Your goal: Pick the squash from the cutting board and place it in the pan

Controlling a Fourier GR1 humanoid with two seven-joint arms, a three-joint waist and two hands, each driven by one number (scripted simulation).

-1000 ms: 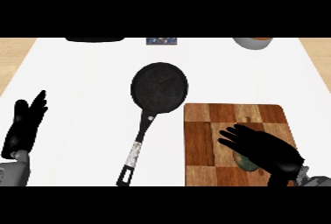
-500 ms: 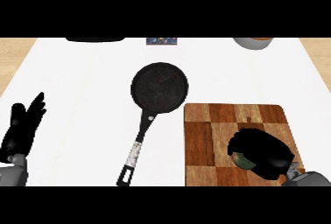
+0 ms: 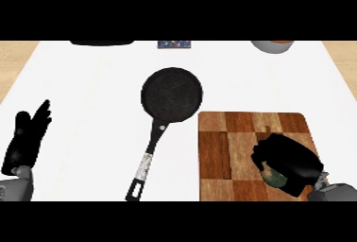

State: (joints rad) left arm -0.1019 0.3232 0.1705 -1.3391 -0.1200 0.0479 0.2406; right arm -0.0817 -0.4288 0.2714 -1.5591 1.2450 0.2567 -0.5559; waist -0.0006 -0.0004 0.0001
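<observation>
Curling round the squash [image 3: 274,177] on the cutting board [image 3: 230,156], right hand [image 3: 289,160] — pan [image 3: 172,93] bare.

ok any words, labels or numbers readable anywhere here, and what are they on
No text can be read.
The pan has a pale strip on its handle that may carry print: too small to read.
A small dark patterned item at the counter's far edge: blurred, unreadable.
The cutting board, the squash and the right hand: no markings visible.

Black speckled pan [image 3: 172,93] with a black-and-silver handle, brown checkered wooden cutting board [image 3: 233,142], dark green squash [image 3: 275,177], black hands [image 3: 289,160], white counter [image 3: 90,94]
</observation>
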